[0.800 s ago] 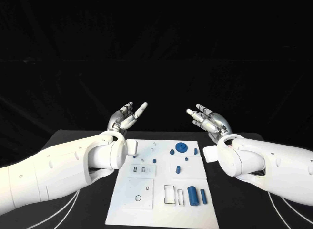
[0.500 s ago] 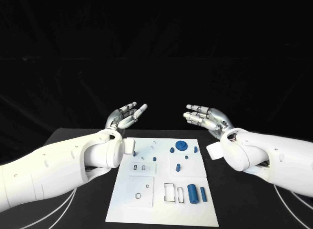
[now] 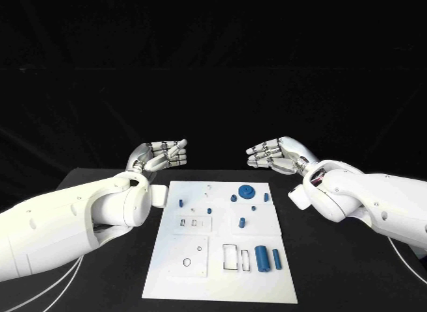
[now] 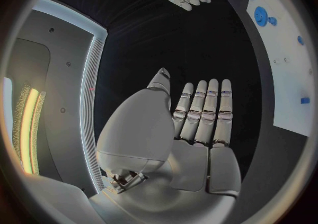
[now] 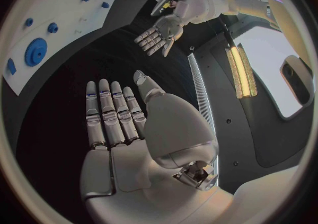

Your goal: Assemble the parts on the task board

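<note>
Small blue parts — hard plastic by the look, light and stiff, likely a little slick under metal fingers. Best pinched across the flanks: the large blue cylinder (image 3: 262,258) around its middle, the slim blue pin (image 3: 277,258) just beside it by its sides, the blue gear (image 3: 246,191) by its rim. Unlikely to break, but apt to roll or skate on the white task board (image 3: 223,286).

Left robot hand (image 3: 162,155) raised beyond the board's far left corner, fingers apart, holding nothing. Right robot hand (image 3: 277,155) likewise raised past the far right corner, fingers loosely bent, empty. Gear nearest both, below and between them; cylinder and pin well apart, back toward the near end, on the white board.
</note>
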{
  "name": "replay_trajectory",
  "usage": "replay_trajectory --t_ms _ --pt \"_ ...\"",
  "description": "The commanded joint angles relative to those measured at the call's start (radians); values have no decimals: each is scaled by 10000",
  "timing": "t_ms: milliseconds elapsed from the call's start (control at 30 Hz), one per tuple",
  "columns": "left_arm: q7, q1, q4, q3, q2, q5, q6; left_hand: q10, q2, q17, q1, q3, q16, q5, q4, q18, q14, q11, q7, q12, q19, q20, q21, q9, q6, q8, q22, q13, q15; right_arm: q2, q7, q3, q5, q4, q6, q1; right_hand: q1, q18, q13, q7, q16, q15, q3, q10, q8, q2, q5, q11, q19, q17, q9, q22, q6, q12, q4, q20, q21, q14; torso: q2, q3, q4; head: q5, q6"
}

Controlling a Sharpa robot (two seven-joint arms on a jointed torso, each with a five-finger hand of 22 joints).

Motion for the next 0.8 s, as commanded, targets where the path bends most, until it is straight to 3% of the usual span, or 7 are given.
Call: replay_trajectory --t_ms 33,167,467,567,700,800 --pt "138 67 334 4 -275 -113 379 544 13 93 223 -69 68 -47 -48 204 539 -170 35 85 359 -37 136 -8 387 69 11 56 -171 25 -1123 14 -2948 -4 932 118 -111 160 19 -10 153 -527 348 1592 -175 -329 266 -439 1466 69 -9 92 1152 -75 -548 -413 531 1880 253 28 32 8 65" --pt "92 132 712 2 -639 -117 534 935 29 175 441 -148 19 -47 -74 220 944 -280 -66 6 658 -94 220 -45 664 28 -17 51 -287 91 -1905 20 -4397 -76 1075 291 -242 162 22 -152 211 -785 575 2117 -177 -411 247 -623 2072 154 3 125 1543 -172 -746 -674 725 2664 435 27 101 -70 56" --pt "169 384 1484 1 -1138 187 962 1046 22 255 546 -260 -38 -49 -53 226 1245 -310 -93 -177 895 -157 279 -80 730 -101 -47 12 -351 335 -3018 25 -7204 -66 1559 610 -547 153 95 -441 345 -1219 737 3006 -164 -731 193 -960 3291 506 38 427 2148 -282 -920 -1159 1427 3954 937 -70 253 -187 139" --pt "234 425 1717 0 -1203 309 1015 1024 24 255 564 -274 -79 -48 -54 222 1229 -299 -86 -222 908 -161 274 -85 714 -133 -58 2 -340 426 -3192 26 -7941 -4 1643 690 -565 148 111 -517 466 -1383 762 3201 -194 -807 209 -1071 3860 703 44 695 2288 -340 -967 -1378 1929 4447 1097 -124 312 -292 176" --pt "222 447 1866 1 -1233 327 1205 1051 0 297 615 -317 -77 -49 -70 226 1354 -301 -80 -287 989 -185 294 -83 739 -175 -70 -2 -362 562 -3684 26 -8652 123 1581 734 -541 135 48 -506 784 -1547 844 2864 -291 -897 503 -1064 4414 1031 28 1050 2304 -495 -1051 -1610 2546 5213 1295 -208 354 -357 188" --pt "188 455 1852 2 -1238 273 1322 1077 -27 325 637 -351 -67 -51 -78 226 1431 -307 -83 -317 1041 -201 311 -81 759 -195 -73 -2 -378 681 -3956 26 -8959 157 1598 746 -655 125 80 -541 1173 -1658 881 2764 -362 -1013 506 -1101 4704 1383 24 1338 2312 -471 -1027 -1723 3003 5685 1417 -237 378 -408 219"
